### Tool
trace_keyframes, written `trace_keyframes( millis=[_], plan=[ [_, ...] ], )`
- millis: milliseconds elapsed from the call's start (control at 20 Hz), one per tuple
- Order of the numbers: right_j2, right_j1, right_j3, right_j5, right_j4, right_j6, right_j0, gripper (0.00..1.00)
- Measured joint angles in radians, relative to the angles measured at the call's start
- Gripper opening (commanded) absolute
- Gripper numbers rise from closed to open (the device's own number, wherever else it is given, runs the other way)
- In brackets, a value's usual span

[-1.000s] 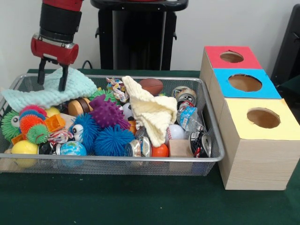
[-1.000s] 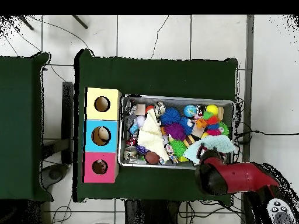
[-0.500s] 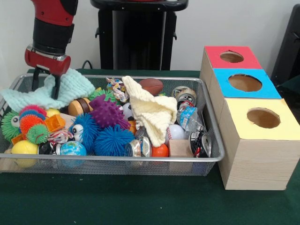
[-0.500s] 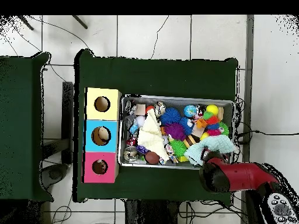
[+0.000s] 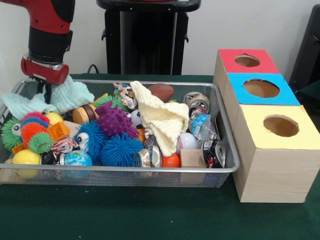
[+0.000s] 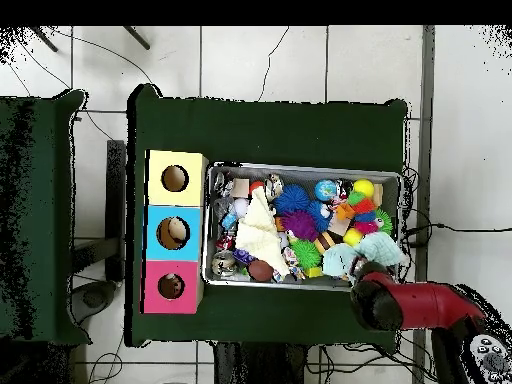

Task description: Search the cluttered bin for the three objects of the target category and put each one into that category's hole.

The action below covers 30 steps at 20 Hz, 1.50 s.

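— Since a second ago, what has moved?
— Only the end effector [image 5: 46, 90] and the mint cloth [image 5: 60, 97]. The arm has drifted toward the bin's [image 5: 150, 172] corner farthest from the boxes, and the cloth, spread flat before, is now bunched up around the fingers.
— Clenched on it?
— Yes, the cloth is gathered right at the fingertips and pinched there; its loose ends drape over the bin's rim on that side.
— And overhead?
— The end effector [image 6: 360, 272] sits at that same bin corner, the cloth [image 6: 350, 257] crumpled beside it.
— What else is in the bin?
— A cream cloth [image 5: 162, 117] lies mid-bin, over other things. A purple spiky ball [image 5: 112, 120] and two blue ones [image 5: 120, 150] sit beside it, away from the boxes. A football [image 5: 161, 91] lies at the bin's far wall, a baseball [image 5: 187, 141] and crushed cans [image 5: 197, 102] at the end nearest the boxes.
— The boxes?
— Red [image 5: 245, 62], blue [image 5: 260, 90] and yellow [image 5: 280, 130], in a row beside the bin on the green surface [image 5: 150, 215], each with a round hole on top.
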Motion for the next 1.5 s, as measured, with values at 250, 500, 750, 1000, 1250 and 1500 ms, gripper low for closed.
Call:
trace_keyframes(
  millis=[250, 500, 750, 1000, 1250, 1500],
  plan=[
    [0.005, -0.041, 0.023, 0.003, 0.039, 0.000, 0.000, 0.00],
    [0.031, -0.146, 0.083, 0.038, 0.138, 0.000, 0.004, 0.00],
    [0.059, -0.295, 0.153, 0.110, 0.280, 0.000, 0.037, 0.00],
    [0.087, -0.404, 0.202, 0.152, 0.400, 0.000, 0.081, 0.00],
    [0.095, -0.442, 0.225, 0.154, 0.461, 0.000, 0.120, 0.00],
    [0.095, -0.437, 0.236, 0.154, 0.477, 0.000, 0.165, 0.00]
  ],
)
